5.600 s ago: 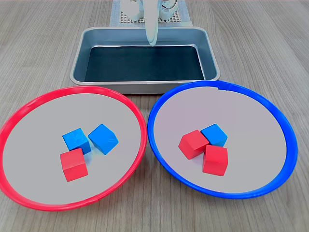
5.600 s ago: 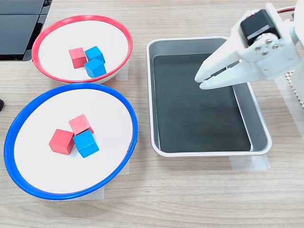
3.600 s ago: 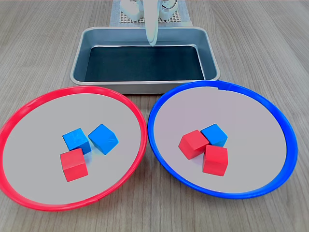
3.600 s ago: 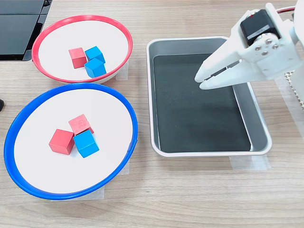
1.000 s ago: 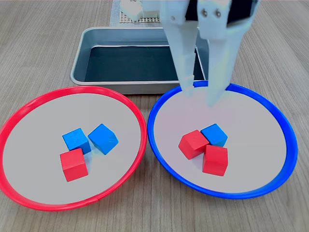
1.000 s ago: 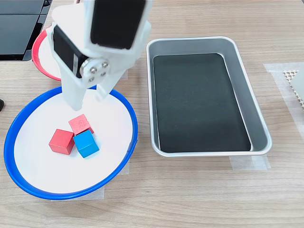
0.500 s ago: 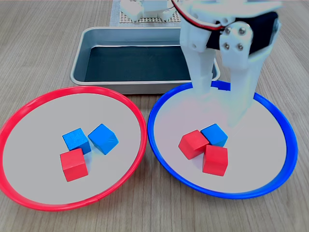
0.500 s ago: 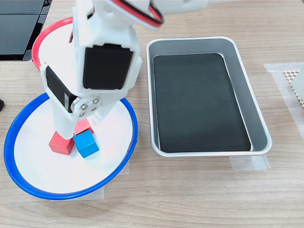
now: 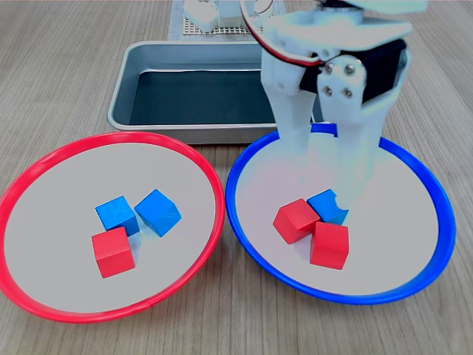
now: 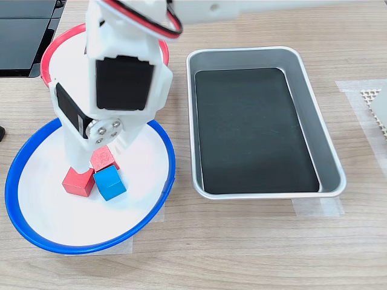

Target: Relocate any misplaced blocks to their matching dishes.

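The blue-rimmed dish (image 9: 244,222) (image 10: 24,235) holds two red cubes (image 9: 295,220) (image 9: 329,245) and one blue cube (image 9: 327,204) (image 10: 110,183), all touching. My white gripper (image 9: 321,179) (image 10: 98,156) hangs open low over this cluster, holding nothing. In the first exterior view one fingertip (image 9: 346,203) overlaps the blue cube's right corner. In the second exterior view a red cube (image 10: 103,158) shows between the fingers, and the other red cube (image 10: 77,181) lies beside them. The red-rimmed dish (image 9: 44,159) (image 10: 51,57) holds two blue cubes (image 9: 117,214) (image 9: 158,212) and one red cube (image 9: 113,251); the arm hides them in the second exterior view.
A rectangular metal tray (image 9: 118,111) (image 10: 266,194) with a dark floor stands behind the dishes in the first exterior view. The arm's base on a white mesh pad (image 9: 196,28) is beyond it. A black object (image 10: 24,30) lies at the second exterior view's top left.
The gripper left the tray, opened and came over the blue-rimmed dish. In the last half second it sank lower onto the three cubes. No cube has moved.
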Motion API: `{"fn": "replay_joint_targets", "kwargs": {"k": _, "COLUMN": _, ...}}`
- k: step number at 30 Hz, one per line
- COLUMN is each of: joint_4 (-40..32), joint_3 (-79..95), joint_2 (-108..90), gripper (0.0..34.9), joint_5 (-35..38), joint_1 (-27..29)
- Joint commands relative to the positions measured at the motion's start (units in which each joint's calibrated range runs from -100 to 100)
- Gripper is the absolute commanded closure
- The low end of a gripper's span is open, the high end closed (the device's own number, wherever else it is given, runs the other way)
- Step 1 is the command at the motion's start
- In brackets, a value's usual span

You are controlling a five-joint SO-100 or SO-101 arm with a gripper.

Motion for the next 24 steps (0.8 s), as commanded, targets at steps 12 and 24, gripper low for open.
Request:
{"fn": "replay_joint_targets", "kwargs": {"k": 12, "joint_4": 0.4, "joint_3": -6.0, "joint_2": 0.4, "gripper": 20.5, "joint_5": 3.7, "joint_1": 0.1}}
{"fn": "replay_joint_targets", "kwargs": {"k": 24, "joint_4": -2.5, "joint_3": -15.9, "joint_2": 7.1, "gripper": 18.9, "joint_5": 15.1, "joint_1": 1.6}}
